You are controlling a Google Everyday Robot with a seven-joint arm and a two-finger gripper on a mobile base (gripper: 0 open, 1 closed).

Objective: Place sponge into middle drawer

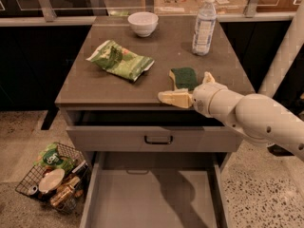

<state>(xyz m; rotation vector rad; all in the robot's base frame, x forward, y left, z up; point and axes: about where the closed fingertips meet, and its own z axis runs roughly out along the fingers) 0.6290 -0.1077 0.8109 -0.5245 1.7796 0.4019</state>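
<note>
The sponge point(183, 77), green face up with a pale yellow edge, lies on the grey countertop near its front right. My gripper point(184, 86) is at the sponge and open. One cream finger point(173, 98) lies in front of the sponge by the counter's front edge, and the other finger point(207, 77) is at the sponge's right side. The sponge rests on the counter between them. The middle drawer point(142, 201) is pulled out below, showing a bare pale grey floor.
A green-and-white snack bag point(121, 59), a white bowl point(143, 23) and a water bottle point(204, 25) stand on the counter. A drawer front with a black handle point(158, 139) sits above the open drawer. A wire basket point(54, 175) of items is on the floor at the left.
</note>
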